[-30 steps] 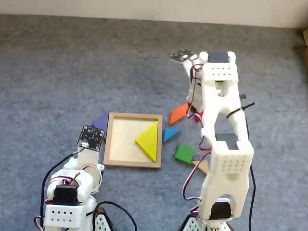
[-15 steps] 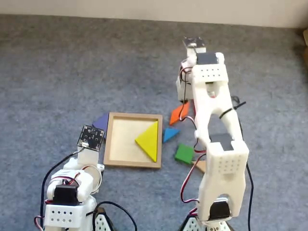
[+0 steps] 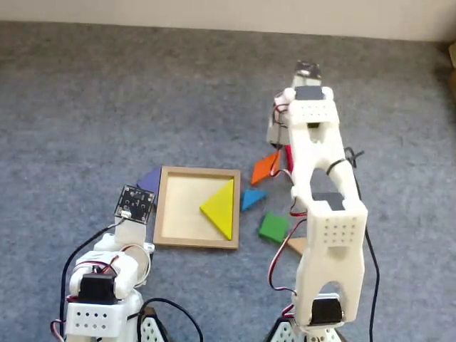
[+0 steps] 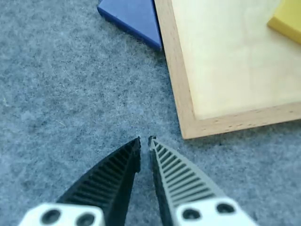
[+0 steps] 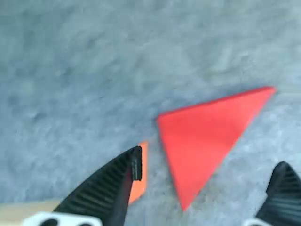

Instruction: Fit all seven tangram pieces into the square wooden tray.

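Note:
The square wooden tray (image 3: 197, 171) holds a yellow triangle (image 3: 221, 206) in its right half. A dark blue piece (image 3: 149, 178) lies against the tray's left rim. To the right of the tray on the carpet lie an orange piece (image 3: 264, 168), a small blue triangle (image 3: 251, 198), a green square (image 3: 273, 227) and a tan piece (image 3: 300, 246). My right gripper (image 5: 207, 172) hangs open over a red triangle (image 5: 207, 134), one finger (image 5: 131, 167) on either side. My left gripper (image 4: 145, 142) is shut and holds nothing, just off the tray's corner (image 4: 188, 132).
Grey carpet covers the whole table. The right arm (image 3: 317, 164) stretches over the loose pieces and hides part of them. The far half of the carpet is bare.
The right arm's wrist has swung to the right over the last second, and its camera head now sits farther right. The left arm and all pieces have stayed put.

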`<state>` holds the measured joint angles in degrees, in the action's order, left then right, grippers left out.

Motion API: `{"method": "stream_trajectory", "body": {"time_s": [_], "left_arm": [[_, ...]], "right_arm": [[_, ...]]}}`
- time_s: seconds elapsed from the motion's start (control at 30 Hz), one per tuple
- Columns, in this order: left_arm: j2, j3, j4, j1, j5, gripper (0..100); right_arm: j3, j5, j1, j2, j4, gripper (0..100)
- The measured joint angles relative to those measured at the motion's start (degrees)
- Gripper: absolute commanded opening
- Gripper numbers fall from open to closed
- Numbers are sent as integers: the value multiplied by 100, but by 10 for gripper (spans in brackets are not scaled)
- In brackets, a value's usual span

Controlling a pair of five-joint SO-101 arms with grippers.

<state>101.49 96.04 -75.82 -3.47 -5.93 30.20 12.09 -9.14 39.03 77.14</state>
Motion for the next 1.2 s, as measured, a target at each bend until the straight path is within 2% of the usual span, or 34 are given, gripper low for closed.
{"method": "stream_trajectory", "body": {"time_s": [0.3, 0.47, 1.07, 1.2], "left_arm": [[0, 0, 0, 0, 0, 51], [0, 0, 0, 0, 0, 51], [0, 0, 0, 0, 0, 51], [0, 0, 0, 0, 0, 51]], "right_arm": [[0, 35, 35, 246, -492, 394], [0, 308, 44, 246, -677, 394], [0, 360, 176, 527, -756, 392], [0, 360, 176, 527, -756, 342]]}}
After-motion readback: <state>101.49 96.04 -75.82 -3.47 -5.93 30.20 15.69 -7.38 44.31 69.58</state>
